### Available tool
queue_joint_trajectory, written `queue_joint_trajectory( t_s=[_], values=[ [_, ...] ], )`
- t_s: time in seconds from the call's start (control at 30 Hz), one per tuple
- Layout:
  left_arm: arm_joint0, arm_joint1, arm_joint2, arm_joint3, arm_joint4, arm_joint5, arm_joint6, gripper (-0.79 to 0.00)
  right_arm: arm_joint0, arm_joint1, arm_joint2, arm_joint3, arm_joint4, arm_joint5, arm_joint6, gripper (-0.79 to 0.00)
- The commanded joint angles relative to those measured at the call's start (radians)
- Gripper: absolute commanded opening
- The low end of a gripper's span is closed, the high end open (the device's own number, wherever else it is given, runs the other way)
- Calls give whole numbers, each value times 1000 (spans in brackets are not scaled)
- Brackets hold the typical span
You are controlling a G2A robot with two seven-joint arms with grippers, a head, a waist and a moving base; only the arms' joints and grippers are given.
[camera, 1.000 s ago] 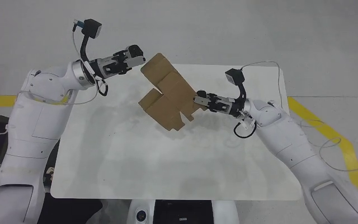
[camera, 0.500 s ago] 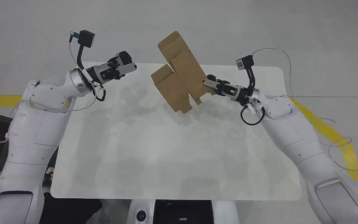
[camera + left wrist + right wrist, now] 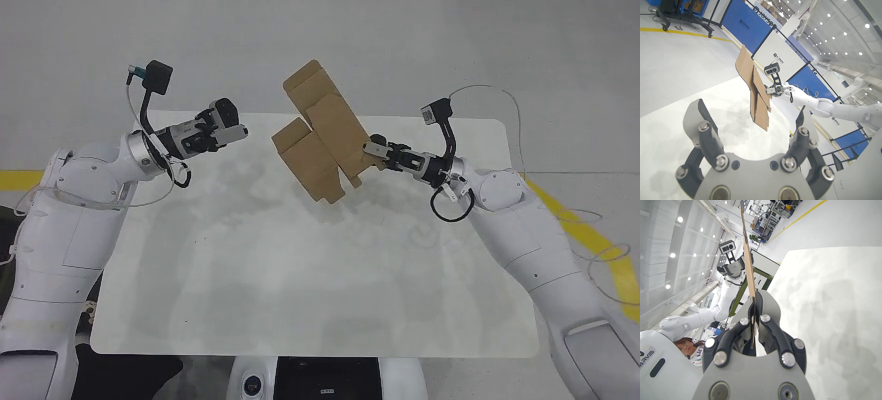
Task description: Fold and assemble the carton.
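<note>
The left gripper (image 3: 242, 130) is hovering near the table's (image 3: 300, 300) far-left corner, fingers spread wide and holding nothing, apparently ready to take a flap. The flattened carton (image 3: 322, 140) is held roughly level above the table, free for folding. The right gripper (image 3: 372, 151) is clamping its edge, fingers closed on the cardboard

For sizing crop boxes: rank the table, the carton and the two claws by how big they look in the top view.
1. table, by far the largest.
2. carton, held up nearer the camera, so it looks somewhat enlarged.
3. left claw and right claw: about alike, not ranked.
</note>
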Motion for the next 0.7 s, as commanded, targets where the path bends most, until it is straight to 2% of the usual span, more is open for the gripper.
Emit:
queue_joint_trajectory(
  t_s=[0.0,0.1,0.27,0.47,0.67],
  values=[
    [0,0,0,0,0,0,0,0,0,0,0,0,0,0,0,-785],
    [7,0,-3,-6,5,8,15,0,0,0,0,0,0,0,0,-785],
    [25,5,-24,-5,35,56,28,0,-41,2,25,-40,30,58,-35,-785],
    [41,10,-14,6,-128,67,-157,0,-54,-9,30,-76,138,187,12,-785],
    [59,9,-3,1,-273,137,-241,0,-44,-23,24,-101,166,310,17,-785]
  ],
)
